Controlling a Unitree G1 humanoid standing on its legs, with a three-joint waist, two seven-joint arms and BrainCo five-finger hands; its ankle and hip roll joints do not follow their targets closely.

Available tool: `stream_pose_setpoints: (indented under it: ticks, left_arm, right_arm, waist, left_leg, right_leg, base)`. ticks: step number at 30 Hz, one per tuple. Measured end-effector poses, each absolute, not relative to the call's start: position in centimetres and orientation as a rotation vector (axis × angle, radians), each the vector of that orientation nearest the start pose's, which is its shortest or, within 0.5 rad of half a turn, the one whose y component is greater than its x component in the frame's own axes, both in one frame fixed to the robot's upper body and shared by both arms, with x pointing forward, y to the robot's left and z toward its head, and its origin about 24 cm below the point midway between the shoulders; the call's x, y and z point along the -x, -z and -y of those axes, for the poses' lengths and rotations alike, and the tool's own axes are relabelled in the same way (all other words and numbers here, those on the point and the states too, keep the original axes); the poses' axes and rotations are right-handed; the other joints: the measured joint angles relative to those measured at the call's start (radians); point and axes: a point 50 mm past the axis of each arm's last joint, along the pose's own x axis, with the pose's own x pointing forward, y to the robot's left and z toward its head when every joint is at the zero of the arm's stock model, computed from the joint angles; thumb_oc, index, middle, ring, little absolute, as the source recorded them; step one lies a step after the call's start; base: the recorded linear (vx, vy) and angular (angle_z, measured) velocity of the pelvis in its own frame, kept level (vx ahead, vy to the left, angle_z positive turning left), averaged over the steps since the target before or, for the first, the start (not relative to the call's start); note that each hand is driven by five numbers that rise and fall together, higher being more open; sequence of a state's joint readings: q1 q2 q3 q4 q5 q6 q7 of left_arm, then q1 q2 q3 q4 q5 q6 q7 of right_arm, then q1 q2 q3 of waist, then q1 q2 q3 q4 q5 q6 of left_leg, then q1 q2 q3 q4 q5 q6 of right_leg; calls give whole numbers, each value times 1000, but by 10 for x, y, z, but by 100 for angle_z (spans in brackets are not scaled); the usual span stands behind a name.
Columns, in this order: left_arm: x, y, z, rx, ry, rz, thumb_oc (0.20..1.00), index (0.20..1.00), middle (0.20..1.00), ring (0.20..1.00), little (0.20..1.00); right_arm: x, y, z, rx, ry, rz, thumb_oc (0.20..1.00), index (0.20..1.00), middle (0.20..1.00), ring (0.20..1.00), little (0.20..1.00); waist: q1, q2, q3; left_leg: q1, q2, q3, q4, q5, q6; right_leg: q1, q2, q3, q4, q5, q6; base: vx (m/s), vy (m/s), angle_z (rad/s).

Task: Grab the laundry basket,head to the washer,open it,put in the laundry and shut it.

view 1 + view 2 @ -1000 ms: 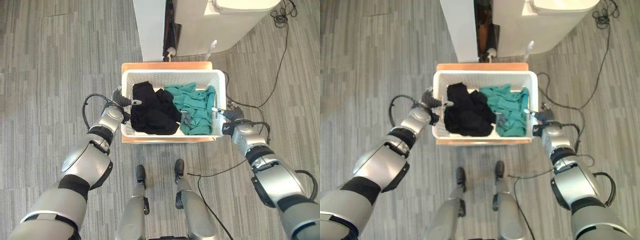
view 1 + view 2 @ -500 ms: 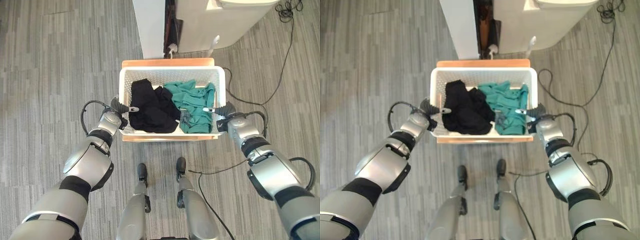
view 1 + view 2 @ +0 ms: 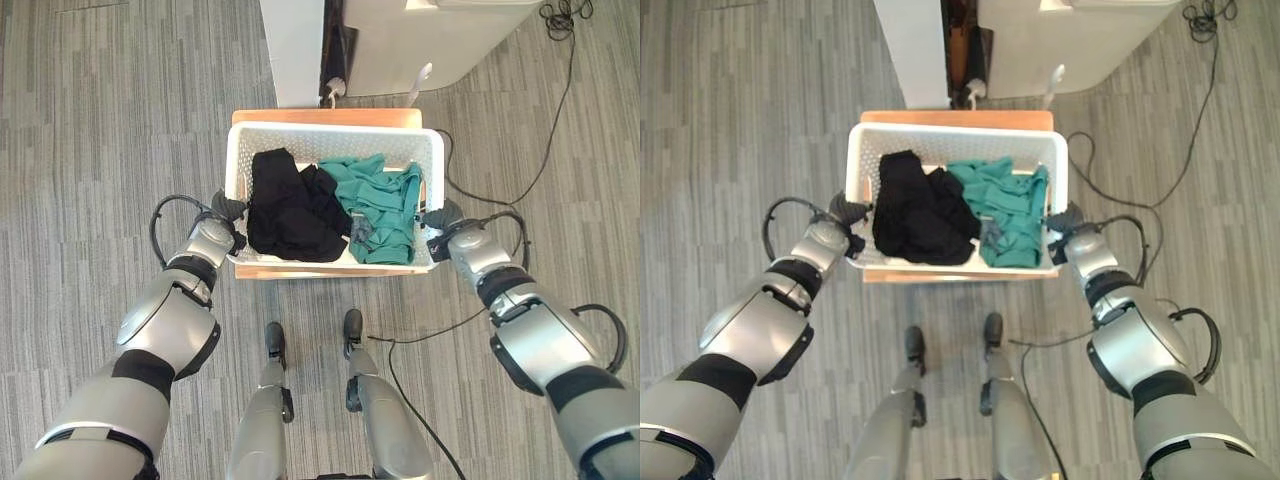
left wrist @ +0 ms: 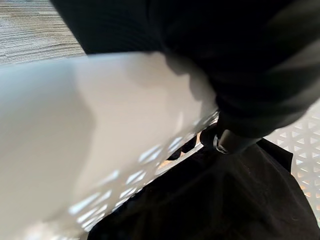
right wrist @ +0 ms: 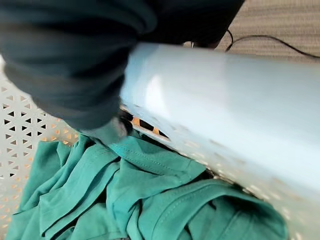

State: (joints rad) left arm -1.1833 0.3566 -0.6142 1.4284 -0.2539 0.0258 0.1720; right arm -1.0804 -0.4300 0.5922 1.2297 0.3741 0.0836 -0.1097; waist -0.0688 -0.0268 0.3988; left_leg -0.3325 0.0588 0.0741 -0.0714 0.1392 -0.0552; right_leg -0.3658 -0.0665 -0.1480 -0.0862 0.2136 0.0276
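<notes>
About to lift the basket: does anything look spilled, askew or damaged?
Nothing stands out. The laundry basket sits square on its wooden stand, with the black clothes and green clothes inside. Left robot hand and right robot hand are at its side rims.

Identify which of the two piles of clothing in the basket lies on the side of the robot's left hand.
The black clothes: they lie in the basket half nearest the left hand, while the green clothes lie toward the right hand.

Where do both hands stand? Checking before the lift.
Left hand: at the laundry basket rim, fingers closed on it.
Right hand: at the rim too, cannot tell whether the fingers are closed on it yet.
</notes>
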Motion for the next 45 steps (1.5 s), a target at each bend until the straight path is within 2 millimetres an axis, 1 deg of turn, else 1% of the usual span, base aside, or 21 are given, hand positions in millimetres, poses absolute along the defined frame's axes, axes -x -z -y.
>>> stream_pose_setpoints:
  ticks: [4,7,9,11,12,13,15,16,17,18,19,20,22,23,26,28,30,32,42,43,45]
  left_arm:
    - [-413,-129,-202,-693,-148,-226,200,200,200,200,200]
    - [-410,-121,-204,-691,-140,-219,200,200,200,200,200]
    - [-406,-115,-202,-691,-107,-191,200,200,200,200,200]
    - [-397,-101,-199,-685,-55,-172,200,200,200,200,200]
    - [-395,-93,-197,-689,-40,-192,200,200,200,200,200]
    - [-394,-92,-196,-689,-37,-196,200,200,200,200,200]
    - [-395,-96,-195,-684,-34,-184,200,200,200,200,200]
    - [-389,-103,-188,-671,10,-121,200,200,200,200,200]
    - [-358,-102,-177,-668,168,1,200,200,200,200,200]
    - [-343,-83,-166,-656,273,-14,200,200,200,200,200]
    - [-327,-51,-155,-625,382,-106,200,200,200,200,200]
    - [-326,-40,-147,-609,414,-152,200,200,200,200,200]
    - [-327,-39,-142,-596,429,-154,200,200,200,200,200]
    - [-334,-42,-143,-616,430,-164,200,200,200,200,200]
    - [-344,-48,-143,-629,425,-187,200,200,200,200,200]
    - [-345,-50,-145,-625,413,-190,200,200,200,200,200]
    - [-345,-48,-148,-629,400,-215,200,200,200,200,200]
    - [-346,-49,-152,-630,389,-217,200,200,200,200,200]
    - [-346,-48,-157,-637,377,-230,200,200,200,200,200]
    - [-345,-47,-157,-636,378,-232,200,200,200,200,200]
    - [-345,-44,-156,-633,378,-244,200,200,200,200,200]
  right_arm:
    - [-408,-120,203,542,77,-244,200,200,200,200,200]
    - [-401,-116,204,563,56,-209,200,200,200,200,200]
    - [-390,-112,211,559,41,-177,200,200,200,200,200]
    - [-376,-102,222,556,46,-170,200,200,200,200,200]
    - [-373,-97,224,562,47,-185,200,200,200,200,200]
    - [-373,-97,225,564,49,-186,200,200,200,200,200]
    - [-371,-100,229,547,60,-183,200,200,200,200,200]
    - [-361,-110,239,494,79,-132,200,200,200,200,200]
    - [-323,-105,271,485,89,-117,200,200,200,200,200]
    - [-310,-89,281,508,83,-183,200,200,200,200,200]
    - [-295,-69,298,566,48,-318,200,200,200,200,200]
    - [-295,-68,306,593,32,-358,200,200,200,200,200]
    - [-299,-76,310,606,43,-347,200,200,200,200,200]
    - [-313,-83,311,620,33,-355,200,200,200,200,200]
    - [-326,-81,309,612,20,-409,200,200,200,200,200]
    - [-325,-77,307,602,3,-430,200,200,200,200,200]
    - [-330,-69,301,564,9,-462,200,200,200,200,200]
    - [-329,-62,297,554,-1,-484,200,200,200,200,200]
    - [-329,-54,290,568,-18,-516,200,200,200,200,200]
    - [-328,-51,290,568,-19,-524,200,200,200,200,200]
    - [-327,-47,291,558,-12,-538,200,200,200,200,200]
  waist:
    - [0,0,0]
    - [-1,-2,2]
    - [2,-3,3]
    - [2,-9,6]
    - [0,-10,6]
    - [0,-11,5]
    - [2,-11,7]
    - [8,4,37]
    - [15,38,134]
    - [12,49,104]
    - [18,61,-28]
    - [25,68,-93]
    - [25,71,-137]
    - [21,69,-143]
    - [21,77,-151]
    - [25,95,-165]
    - [24,103,-170]
    - [25,108,-174]
    - [25,104,-181]
    - [24,99,-201]
    - [21,87,-211]
  left_leg:
    - [4,1,5,-3,1,1]
    - [32,1,16,-19,4,4]
    - [44,0,15,-20,3,4]
    - [82,0,14,-20,3,5]
    - [104,0,13,-21,-2,8]
    - [108,-2,13,-21,-7,9]
    - [106,-7,18,-20,-10,5]
    - [127,-8,13,-20,-10,6]
    - [276,-8,-14,-21,-17,11]
    - [314,-9,-16,-22,-19,10]
    - [341,-12,-17,-27,-70,12]
    - [348,-18,-13,-27,-86,17]
    - [341,-21,-9,-26,-88,20]
    - [340,-28,-10,-22,-78,19]
    - [362,-32,-9,-22,-69,27]
    - [368,-32,-11,-22,-71,29]
    - [384,-33,-7,-22,-73,32]
    - [396,-34,-6,-22,-75,34]
    - [396,-34,-3,-22,-76,36]
    - [381,-34,-2,-22,-76,36]
    - [381,-38,2,-22,-76,37]
  right_leg:
    - [1,0,1,0,0,0]
    - [18,-1,2,0,0,0]
    - [31,-2,-1,0,0,0]
    - [71,-3,-3,0,0,0]
    - [93,-3,-3,0,-3,4]
    - [97,-5,-2,-1,-12,13]
    - [94,-10,-2,1,-18,14]
    - [121,-9,-6,1,-18,13]
    - [274,-15,-37,24,-49,7]
    - [314,-17,-44,26,-54,13]
    - [344,-24,-43,33,-115,44]
    - [347,-29,-41,32,-134,49]
    - [330,-34,-37,36,-134,49]
    - [335,-37,-41,24,-106,48]
    - [367,-40,-39,-1,-89,47]
    - [374,-39,-39,-1,-90,47]
    - [387,-39,-33,-1,-90,47]
    - [399,-39,-31,-1,-90,47]
    - [396,-39,-23,-1,-88,47]
    - [381,-39,-22,-1,-88,46]
    - [377,-38,-18,0,-84,46]
  base:
    - [14,-6,-3]
    - [66,-3,-5]
    - [80,-3,2]
    - [19,0,6]
    - [0,0,4]
    - [144,19,1]
    - [265,26,0]
    - [152,13,26]
    - [53,8,39]
    - [61,12,34]
    - [32,7,8]
    - [56,17,-1]
    - [64,27,-5]
    - [45,36,-8]
    - [16,13,0]
    - [29,58,1]
    - [23,54,-5]
    - [6,30,-4]
    - [0,0,0]
    - [-13,59,-2]
    - [-50,141,-5]
